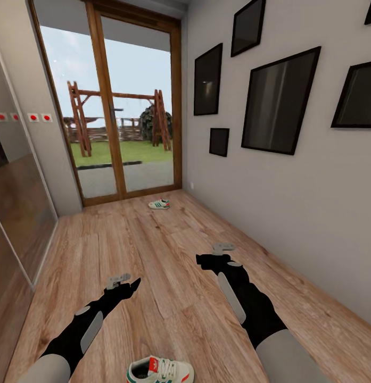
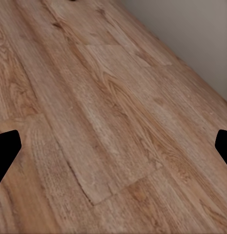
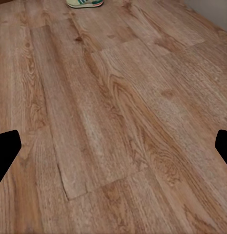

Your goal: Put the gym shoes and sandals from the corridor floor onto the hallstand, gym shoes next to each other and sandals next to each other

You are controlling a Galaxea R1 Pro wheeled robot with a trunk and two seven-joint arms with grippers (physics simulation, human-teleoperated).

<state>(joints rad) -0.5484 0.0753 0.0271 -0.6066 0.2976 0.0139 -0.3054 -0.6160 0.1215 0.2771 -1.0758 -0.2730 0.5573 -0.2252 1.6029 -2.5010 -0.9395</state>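
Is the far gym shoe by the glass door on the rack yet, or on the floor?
On the floor. The far gym shoe lies on the wood planks before the glass door, sole down.

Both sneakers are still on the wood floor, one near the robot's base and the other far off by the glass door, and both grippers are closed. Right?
Not quite: the left gripper and right gripper are open, as both wrist views show. The near sneaker and far sneaker do lie on the floor as described.
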